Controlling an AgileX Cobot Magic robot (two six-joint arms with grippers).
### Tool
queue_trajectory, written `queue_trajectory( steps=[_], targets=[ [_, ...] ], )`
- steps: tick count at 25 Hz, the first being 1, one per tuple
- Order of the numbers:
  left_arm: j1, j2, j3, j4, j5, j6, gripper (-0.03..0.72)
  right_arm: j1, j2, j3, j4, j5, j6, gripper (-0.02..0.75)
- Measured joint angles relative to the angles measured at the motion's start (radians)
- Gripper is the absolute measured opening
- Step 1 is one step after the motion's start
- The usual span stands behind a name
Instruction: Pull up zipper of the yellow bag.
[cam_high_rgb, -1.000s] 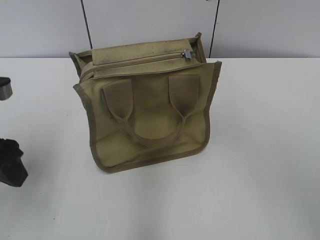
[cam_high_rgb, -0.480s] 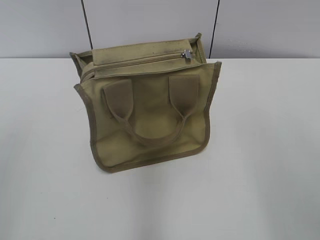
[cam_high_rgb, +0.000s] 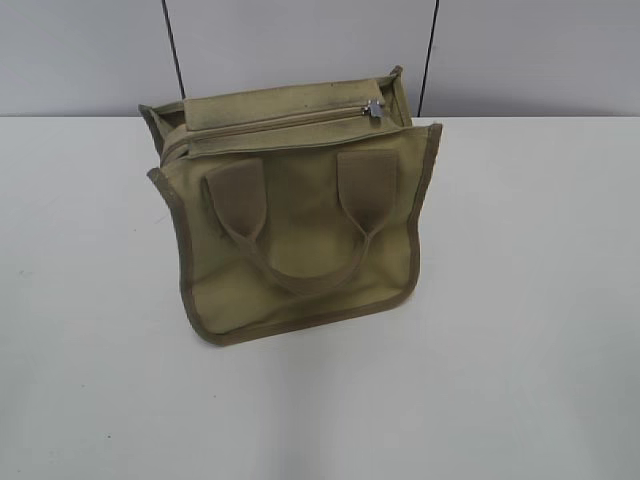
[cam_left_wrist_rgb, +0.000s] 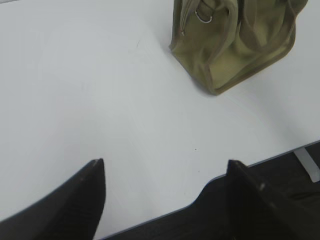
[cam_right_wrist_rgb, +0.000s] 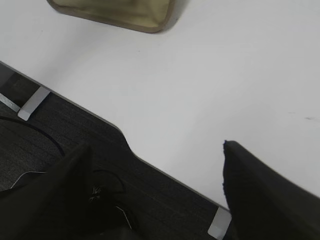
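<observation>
The yellow bag (cam_high_rgb: 300, 215) stands on the white table (cam_high_rgb: 520, 300), a boxy khaki tote with olive trim and two looped handles. The zipper (cam_high_rgb: 280, 122) runs across its narrow top panel, and the silver pull tab (cam_high_rgb: 374, 107) sits at the right end. Neither gripper shows in the exterior view. In the left wrist view my left gripper (cam_left_wrist_rgb: 165, 172) is open and empty over the table's front edge, well away from the bag (cam_left_wrist_rgb: 235, 45). In the right wrist view my right gripper (cam_right_wrist_rgb: 157, 160) is open and empty above the table edge, with a corner of the bag (cam_right_wrist_rgb: 120, 12) far off.
A grey wall with two dark vertical seams (cam_high_rgb: 172, 45) stands behind the table. The table's front edge (cam_right_wrist_rgb: 115, 127) borders a dark floor with cables and metal brackets (cam_right_wrist_rgb: 32, 102). A small metal ring (cam_left_wrist_rgb: 202, 17) hangs on the bag's side.
The left arm's dark gripper, seen at the left edge of the exterior view one second ago, has withdrawn out of view. The bag has not moved.
</observation>
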Motion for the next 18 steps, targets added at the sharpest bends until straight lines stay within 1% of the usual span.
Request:
queue_trajectory(
  steps=[3,4,5,12,13,15,18],
  targets=[
    [0.0,-0.026,0.073,0.015,0.001,0.001,0.565,0.0,-0.048,0.047,0.012,0.001,0.0,0.596],
    [0.0,-0.029,0.095,0.016,-0.001,0.001,0.565,0.0,-0.07,0.1,0.034,0.001,0.001,0.596],
    [0.0,-0.03,0.106,0.016,-0.008,0.001,0.564,0.0,-0.072,0.114,0.041,0.003,0.001,0.596],
    [0.0,-0.034,0.148,0.012,-0.135,0.029,0.563,0.0,-0.075,0.142,0.038,-0.07,0.001,0.596],
    [0.0,-0.035,0.153,0.007,-0.146,0.033,0.563,0.0,-0.075,0.161,0.035,-0.103,-0.001,0.596],
    [0.0,-0.035,0.157,0.001,-0.157,0.038,0.561,0.0,-0.075,0.166,0.034,-0.113,-0.002,0.596],
    [0.0,-0.035,0.161,-0.005,-0.166,0.039,0.538,0.0,-0.075,0.167,0.033,-0.122,-0.003,0.596]
  ],
)
